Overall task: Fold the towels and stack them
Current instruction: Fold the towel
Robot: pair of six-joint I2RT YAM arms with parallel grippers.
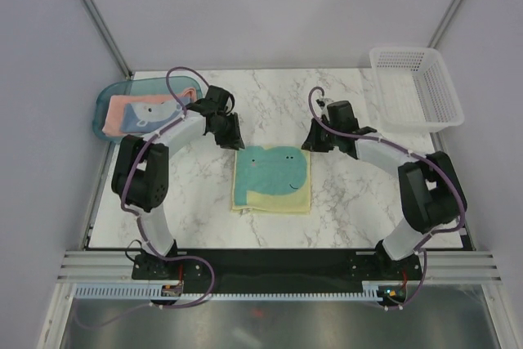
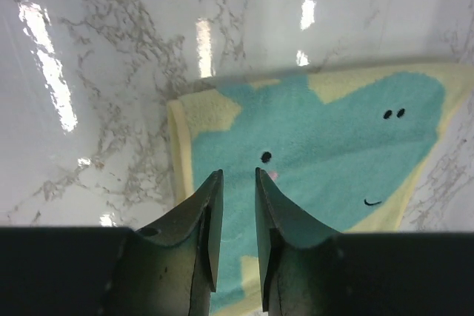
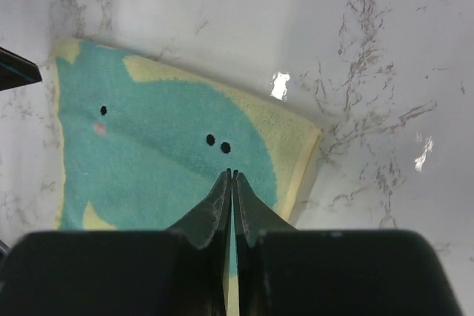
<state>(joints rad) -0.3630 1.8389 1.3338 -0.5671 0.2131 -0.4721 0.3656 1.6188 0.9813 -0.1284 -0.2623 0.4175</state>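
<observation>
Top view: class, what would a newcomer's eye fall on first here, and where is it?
The yellow towel with its smiling teal figure lies folded flat mid-table. At the far left a teal tray holds a pink towel. At the far right corner stands a white mesh basket.

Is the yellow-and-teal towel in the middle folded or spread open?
Folded: the yellow-and-teal towel lies as a compact square, with a rounded doubled edge in both wrist views.
</observation>
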